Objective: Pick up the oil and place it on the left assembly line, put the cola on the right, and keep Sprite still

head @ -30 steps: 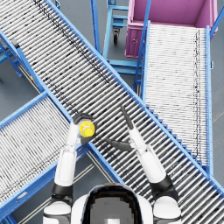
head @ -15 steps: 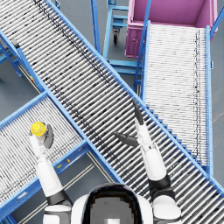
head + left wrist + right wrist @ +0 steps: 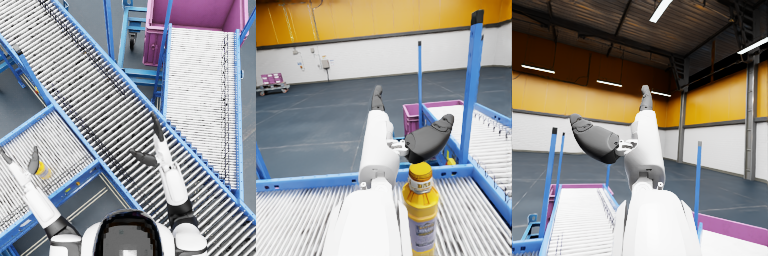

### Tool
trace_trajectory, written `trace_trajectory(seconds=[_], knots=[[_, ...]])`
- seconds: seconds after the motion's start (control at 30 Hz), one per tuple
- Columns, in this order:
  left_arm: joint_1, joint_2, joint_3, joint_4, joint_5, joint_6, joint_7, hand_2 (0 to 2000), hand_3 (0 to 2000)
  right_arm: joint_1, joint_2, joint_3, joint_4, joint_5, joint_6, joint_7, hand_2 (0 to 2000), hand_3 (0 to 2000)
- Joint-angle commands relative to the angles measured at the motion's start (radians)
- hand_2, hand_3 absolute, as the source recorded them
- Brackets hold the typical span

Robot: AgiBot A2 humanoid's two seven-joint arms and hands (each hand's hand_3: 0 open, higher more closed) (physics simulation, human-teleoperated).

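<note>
Left hand (image 3: 20, 165) now hangs spread and empty just beside the oil bottle (image 3: 43, 171), which it carried a second ago and which stands on the left assembly line (image 3: 65, 145), so we judge that placement done.

Notes for you, head view first: a long roller conveyor (image 3: 100, 95) with blue side rails crosses diagonally. Beyond it, a magenta open-topped bin (image 3: 154, 47) stands on the grey floor (image 3: 20, 107). Just beside the bin you have a blue wheeled frame (image 3: 136, 11). The wrist views show yellow upper walls (image 3: 356, 20) and ceiling strip lights (image 3: 662, 10).
</note>
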Motion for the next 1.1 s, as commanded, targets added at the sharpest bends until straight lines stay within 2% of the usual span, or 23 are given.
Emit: trace_trajectory(seconds=[0.03, 0.1, 0.17, 0.27, 0.33, 0.43, 0.77, 0.97, 1.1], knots=[[0.058, -0.077, 0.094, -0.071, 0.000, 0.000, 0.000, 0, 0, -0.002, -0.001, -0.044, 0.021, 0.000, 0.000, 0.000, 0, 0], [0.073, -0.095, 0.193, -0.137, 0.000, 0.000, 0.000, 0, 0, 0.007, -0.008, -0.070, 0.015, 0.000, 0.000, 0.000, 0, 0], [0.131, -0.148, 0.325, -0.146, 0.000, 0.000, 0.000, 0, 0, -0.005, -0.006, -0.098, 0.023, 0.000, 0.000, 0.000, 0, 0], [0.210, -0.174, 0.486, -0.160, 0.000, 0.000, 0.000, 0, 0, -0.004, -0.009, -0.149, 0.018, 0.000, 0.000, 0.000, 0, 0], [0.267, -0.175, 0.558, -0.149, 0.001, 0.000, 0.000, 0, 0, 0.000, -0.012, -0.171, 0.020, 0.000, 0.000, 0.000, 0, 0], [0.331, -0.146, 0.663, -0.181, 0.001, 0.000, 0.000, 0, 0, 0.000, -0.012, -0.235, 0.006, 0.000, 0.000, 0.000, 0, 0], [0.402, -0.095, 0.742, -0.088, 0.001, 0.000, 0.000, 0, 0, 0.008, -0.006, -0.435, -0.014, -0.001, 0.000, 0.000, 0, 0], [0.407, -0.082, 0.738, -0.078, 0.001, 0.000, 0.000, 0, 0, 0.003, -0.003, -0.445, -0.012, -0.001, 0.000, 0.000, 0, 0], [0.376, -0.088, 0.744, -0.083, -0.019, 0.003, 0.003, 0, 0, -0.021, 0.003, -0.430, -0.016, -0.014, 0.003, -0.003, 0, 0]])
